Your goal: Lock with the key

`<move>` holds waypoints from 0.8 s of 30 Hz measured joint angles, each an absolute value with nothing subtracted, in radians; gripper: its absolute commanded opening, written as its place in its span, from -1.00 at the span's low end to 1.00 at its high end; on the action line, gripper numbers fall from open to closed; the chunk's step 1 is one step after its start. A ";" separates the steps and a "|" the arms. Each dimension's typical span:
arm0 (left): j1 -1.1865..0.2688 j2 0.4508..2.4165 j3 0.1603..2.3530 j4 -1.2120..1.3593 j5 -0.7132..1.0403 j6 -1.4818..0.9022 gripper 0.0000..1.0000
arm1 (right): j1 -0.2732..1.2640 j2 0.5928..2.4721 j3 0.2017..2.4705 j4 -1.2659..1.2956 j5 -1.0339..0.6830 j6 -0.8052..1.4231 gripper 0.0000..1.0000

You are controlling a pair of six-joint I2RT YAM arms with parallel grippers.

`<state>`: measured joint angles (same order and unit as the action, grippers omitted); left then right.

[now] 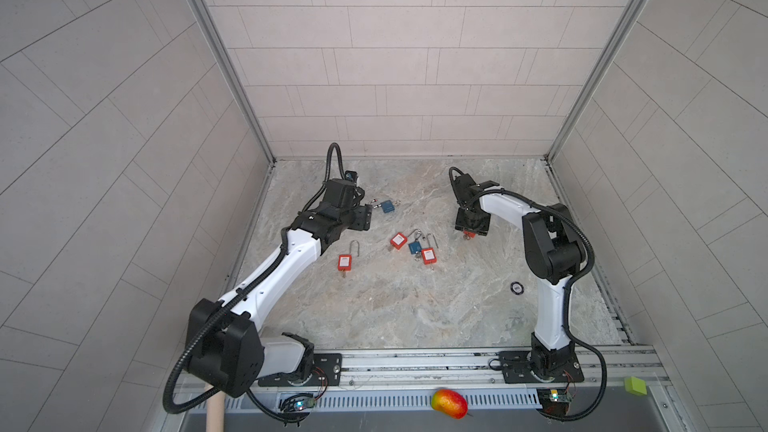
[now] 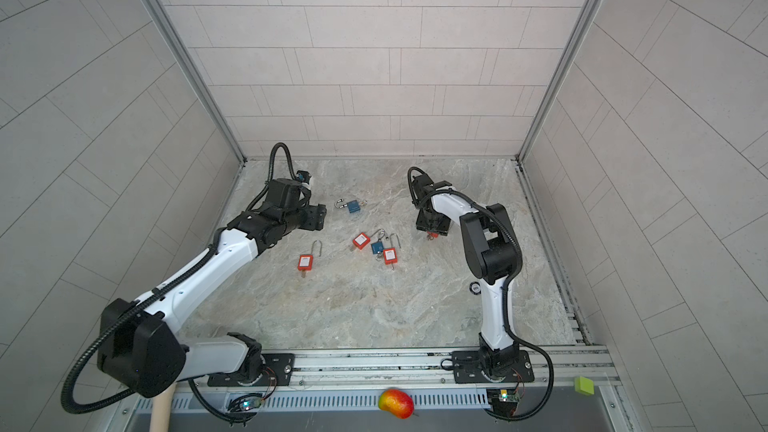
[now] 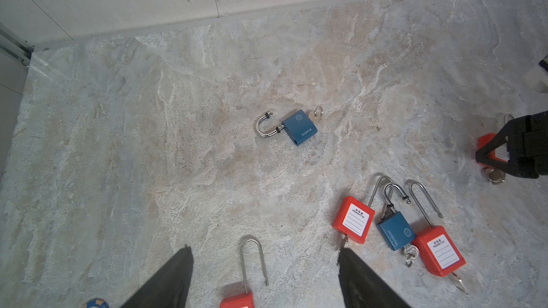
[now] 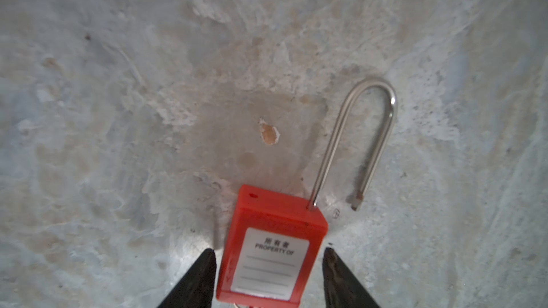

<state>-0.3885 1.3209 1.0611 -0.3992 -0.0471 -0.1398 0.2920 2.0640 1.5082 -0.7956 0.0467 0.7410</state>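
Marble; right hand half-open, perhaps against padlock.

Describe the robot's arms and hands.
Both the left arm and right arm have white shell links with black joint housings and black corrugated cable conduit looping alongside. The left hand and right hand each end in two tapered black fingers.

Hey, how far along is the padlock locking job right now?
Done: nothing yet; the blue padlocks and others lie with shackles open. In hand: the right gripper straddles a red padlock, grip unclear; the left gripper hangs open, empty. Left: closing and key-locking each one.
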 measured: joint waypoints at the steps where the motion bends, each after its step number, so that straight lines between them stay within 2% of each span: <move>1: -0.389 1.324 1.062 -0.399 -0.047 -0.139 0.63 | 0.289 2.069 1.514 -0.797 0.042 0.742 0.10; 10: -0.401 1.346 1.091 -0.406 -0.044 -0.138 0.62 | 0.285 2.088 1.550 -0.798 0.006 0.680 -0.04; 22: -0.421 1.348 1.094 -0.418 -0.041 -0.138 0.60 | 0.321 2.081 1.542 -0.876 -0.007 0.352 -0.11; 24: -0.426 1.348 1.094 -0.418 -0.041 -0.139 0.60 | 0.345 2.074 1.530 -0.889 -0.004 0.295 -0.08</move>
<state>-0.4263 1.3476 1.0939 -0.4175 -0.0414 -0.1387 0.3447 2.0735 1.5295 -0.8890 -0.0036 0.2947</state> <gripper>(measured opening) 0.800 0.449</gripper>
